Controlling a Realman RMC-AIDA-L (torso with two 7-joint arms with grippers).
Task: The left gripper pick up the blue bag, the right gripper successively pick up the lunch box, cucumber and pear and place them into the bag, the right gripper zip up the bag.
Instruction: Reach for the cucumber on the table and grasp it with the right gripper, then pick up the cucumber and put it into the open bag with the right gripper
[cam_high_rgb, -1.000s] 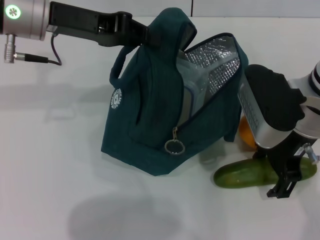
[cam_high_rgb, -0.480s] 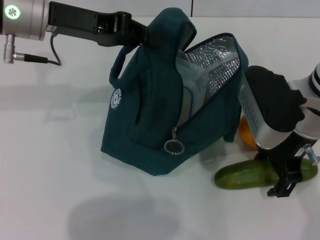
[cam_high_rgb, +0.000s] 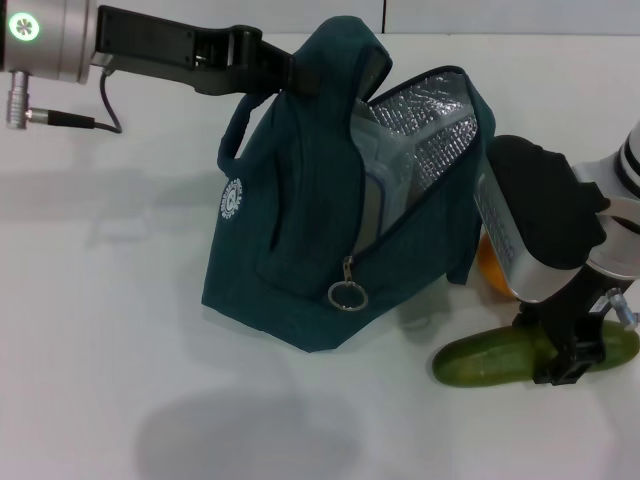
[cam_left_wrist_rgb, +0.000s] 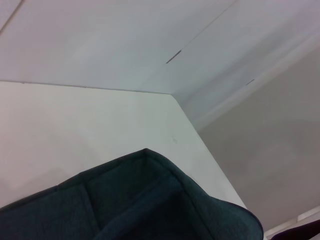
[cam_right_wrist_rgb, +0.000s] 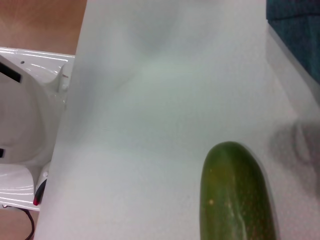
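The left gripper (cam_high_rgb: 285, 72) stays clamped on the blue bag (cam_high_rgb: 300, 250), holding its mouth open. The right gripper (cam_high_rgb: 570, 362) straddles the cucumber (cam_high_rgb: 490, 358) on the counter (cam_high_rgb: 100, 300); it is closing. Gripped near its middle, the cucumber could swing or slip.

the orange-yellow pear (cam_high_rgb: 489, 268) shows only as a sliver behind the dark teal fabric lunch bag (cam_high_rgb: 300, 260); the rest is hidden by the bag's corner and the right arm's silver and black housing. the clear plastic lunch box (cam_high_rgb: 385, 175) inside the bag is mostly covered by fabric and foil lining. the black right gripper (cam_high_rgb: 572, 362) covers part of the long dark green cucumber (cam_high_rgb: 490, 358) beside the bag. the black left gripper (cam_high_rgb: 290, 72) has its tips buried in the bag's top fold. in the right wrist view the cucumber (cam_right_wrist_rgb: 236, 192) is cut off by the edge.
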